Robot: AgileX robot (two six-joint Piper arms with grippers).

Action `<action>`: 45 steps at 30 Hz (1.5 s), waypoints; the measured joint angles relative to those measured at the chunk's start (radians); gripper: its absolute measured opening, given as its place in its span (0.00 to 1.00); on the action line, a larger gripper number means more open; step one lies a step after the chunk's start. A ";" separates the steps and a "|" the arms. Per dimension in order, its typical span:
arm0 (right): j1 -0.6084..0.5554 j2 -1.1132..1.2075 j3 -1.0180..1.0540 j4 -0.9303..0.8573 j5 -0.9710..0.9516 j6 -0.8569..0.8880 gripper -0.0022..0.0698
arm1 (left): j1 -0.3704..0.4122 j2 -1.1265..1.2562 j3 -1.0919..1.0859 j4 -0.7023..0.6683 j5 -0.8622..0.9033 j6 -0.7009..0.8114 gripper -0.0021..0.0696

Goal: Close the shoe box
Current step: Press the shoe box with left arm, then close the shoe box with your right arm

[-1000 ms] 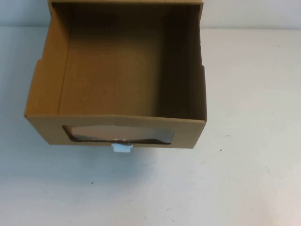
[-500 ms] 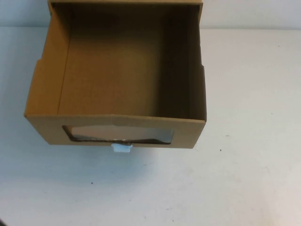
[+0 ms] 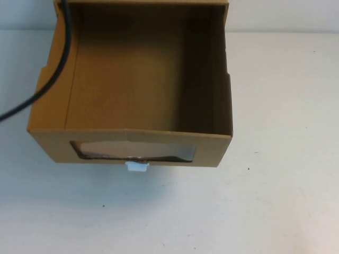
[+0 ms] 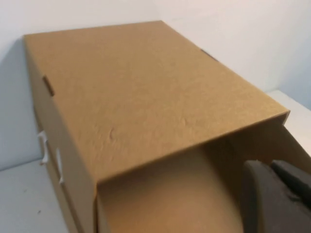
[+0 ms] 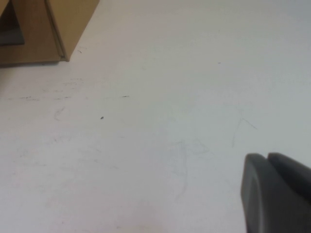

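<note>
One brown cardboard drawer-style shoe box (image 3: 132,95) sits at the white desk's (image 3: 275,159) 12 o'clock, drawer pulled out, white tab (image 3: 136,168) untouched. Closing hasn't begun; next, push the front inward. Left tool (image 4: 277,199) hovers above it, right tool (image 5: 274,191) over bare desk; neither one's opening can be judged.

My brown cardboard shoe box (image 3: 132,90) sits on the white table (image 3: 280,159), drawer pulled toward me. Left gripper (image 4: 277,199) above it; right gripper (image 5: 274,191) over table, right.

The white table (image 3: 286,174) carries only the brown shoe box (image 3: 132,145), its drawer pulled open.
</note>
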 joint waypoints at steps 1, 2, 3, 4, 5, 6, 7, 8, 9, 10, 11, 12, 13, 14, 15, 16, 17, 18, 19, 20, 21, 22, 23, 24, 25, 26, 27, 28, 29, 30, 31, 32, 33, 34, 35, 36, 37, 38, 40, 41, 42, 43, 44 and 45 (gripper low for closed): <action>0.000 0.000 0.000 0.000 0.000 0.000 0.01 | 0.000 0.057 -0.054 -0.002 0.033 0.005 0.02; 0.000 0.000 0.000 0.000 0.000 0.000 0.01 | 0.000 0.113 -0.120 -0.005 0.069 0.012 0.02; 0.000 0.000 0.000 0.000 0.000 0.000 0.01 | 0.000 0.169 -0.186 -0.008 0.110 0.014 0.02; 0.000 0.000 0.000 0.000 0.000 0.000 0.01 | 0.000 0.213 -0.250 -0.007 0.143 0.014 0.02; 0.000 0.000 0.000 0.000 0.000 0.000 0.01 | 0.000 0.266 -0.312 -0.007 0.182 0.014 0.02; 0.000 0.000 0.000 0.000 0.000 0.000 0.01 | 0.000 0.318 -0.371 -0.007 0.220 0.009 0.02; 0.000 0.000 0.000 0.000 0.000 0.000 0.01 | 0.000 0.358 -0.416 -0.007 0.246 0.007 0.02; 0.000 0.000 0.000 0.000 0.000 0.000 0.01 | 0.000 0.406 -0.469 -0.007 0.276 0.001 0.02; 0.000 0.000 0.000 0.000 0.000 0.000 0.01 | 0.000 0.452 -0.517 -0.007 0.300 -0.006 0.02; 0.000 0.000 0.000 0.000 0.000 0.000 0.01 | 0.000 0.494 -0.554 -0.007 0.317 -0.013 0.02; 0.000 0.000 0.000 0.000 0.000 0.000 0.01 | 0.000 0.534 -0.596 -0.007 0.335 -0.018 0.02; 0.000 0.000 0.000 0.000 0.000 0.000 0.01 | 0.000 0.564 -0.627 -0.007 0.353 -0.024 0.02; 0.000 0.000 0.000 0.000 0.000 0.000 0.01 | 0.000 0.600 -0.669 -0.007 0.370 -0.034 0.02; 0.000 0.000 0.000 0.000 0.000 0.000 0.01 | 0.000 0.633 -0.700 -0.007 0.384 -0.042 0.02; 0.000 0.000 0.000 0.000 0.000 0.000 0.01 | 0.000 0.657 -0.721 -0.007 0.394 -0.048 0.02; 0.000 0.000 0.000 0.000 0.000 0.000 0.01 | 0.000 0.686 -0.745 -0.007 0.404 -0.054 0.02; 0.000 0.000 0.000 0.000 0.000 0.000 0.01 | 0.000 0.711 -0.764 -0.005 0.409 -0.061 0.02; 0.000 0.000 0.000 0.000 0.000 0.000 0.01 | 0.000 0.734 -0.776 -0.005 0.411 -0.066 0.02; 0.000 0.000 0.000 0.000 0.000 0.000 0.01 | 0.000 0.755 -0.790 -0.005 0.414 -0.068 0.02; 0.000 0.000 0.000 0.000 0.000 0.000 0.01 | 0.000 0.774 -0.801 -0.005 0.414 -0.068 0.02; 0.000 0.000 0.000 0.000 0.000 0.000 0.01 | 0.000 0.788 -0.807 -0.005 0.414 -0.068 0.02; 0.000 0.000 0.000 0.000 0.000 0.000 0.01 | 0.000 0.805 -0.815 -0.008 0.414 -0.068 0.02; 0.000 0.000 0.000 0.000 0.000 0.000 0.01 | 0.000 0.820 -0.820 -0.013 0.415 -0.068 0.02; 0.000 0.000 0.000 0.000 0.000 0.000 0.01 | 0.000 0.831 -0.824 -0.018 0.416 -0.068 0.02; 0.000 0.000 0.000 0.000 0.000 0.000 0.01 | 0.000 0.844 -0.824 -0.028 0.416 -0.068 0.02; 0.000 0.000 0.000 0.000 0.000 0.000 0.01 | 0.000 0.856 -0.824 -0.031 0.416 -0.068 0.02; 0.000 0.000 0.000 0.000 0.000 0.000 0.01 | 0.000 0.864 -0.824 -0.033 0.416 -0.068 0.02; 0.000 0.000 0.000 0.000 0.000 0.000 0.01 | 0.000 0.875 -0.824 -0.035 0.416 -0.068 0.02; 0.000 0.000 0.000 0.000 0.000 0.000 0.01 | 0.000 0.881 -0.824 -0.045 0.413 -0.068 0.02; 0.000 0.000 0.000 0.000 0.000 0.000 0.01 | 0.000 0.883 -0.825 -0.051 0.410 -0.068 0.02; 0.000 0.000 0.000 0.000 0.000 0.000 0.01 | 0.000 0.883 -0.825 -0.053 0.406 -0.068 0.02; 0.000 0.000 0.000 0.000 0.000 0.000 0.01 | 0.000 0.883 -0.827 -0.053 0.406 -0.068 0.02; 0.000 0.000 0.000 0.000 0.000 0.000 0.01 | 0.000 0.885 -0.827 -0.053 0.405 -0.068 0.02; 0.000 0.000 0.000 0.000 0.000 0.000 0.01 | 0.000 0.885 -0.829 -0.053 0.403 -0.068 0.02; 0.000 0.000 0.000 0.000 0.000 0.000 0.01 | 0.000 0.887 -0.829 -0.053 0.400 -0.068 0.02; 0.000 0.000 0.000 0.003 -0.006 0.000 0.01 | 0.000 0.890 -0.829 -0.053 0.401 -0.068 0.02; 0.000 0.000 0.000 0.017 -0.014 0.000 0.01 | 0.000 0.889 -0.829 -0.056 0.401 -0.068 0.02; 0.000 0.000 0.000 0.041 -0.023 0.000 0.01 | 0.000 0.890 -0.829 -0.058 0.401 -0.068 0.02; 0.000 0.000 0.000 0.147 -0.052 0.000 0.01 | 0.000 0.892 -0.829 -0.060 0.401 -0.068 0.02; 0.000 0.000 0.000 0.213 -0.063 0.000 0.01 | 0.000 0.892 -0.829 -0.060 0.401 -0.068 0.02; 0.000 0.000 0.000 0.279 -0.077 0.000 0.01 | 0.002 0.892 -0.829 -0.060 0.401 -0.068 0.02; 0.000 0.000 0.000 0.333 -0.097 0.000 0.01 | 0.002 0.892 -0.829 -0.060 0.401 -0.068 0.02; 0.000 0.000 0.000 0.371 -0.115 0.000 0.01 | 0.002 0.892 -0.829 -0.060 0.401 -0.068 0.02; 0.000 0.000 0.000 0.415 -0.143 0.000 0.01 | 0.002 0.892 -0.829 -0.060 0.401 -0.068 0.02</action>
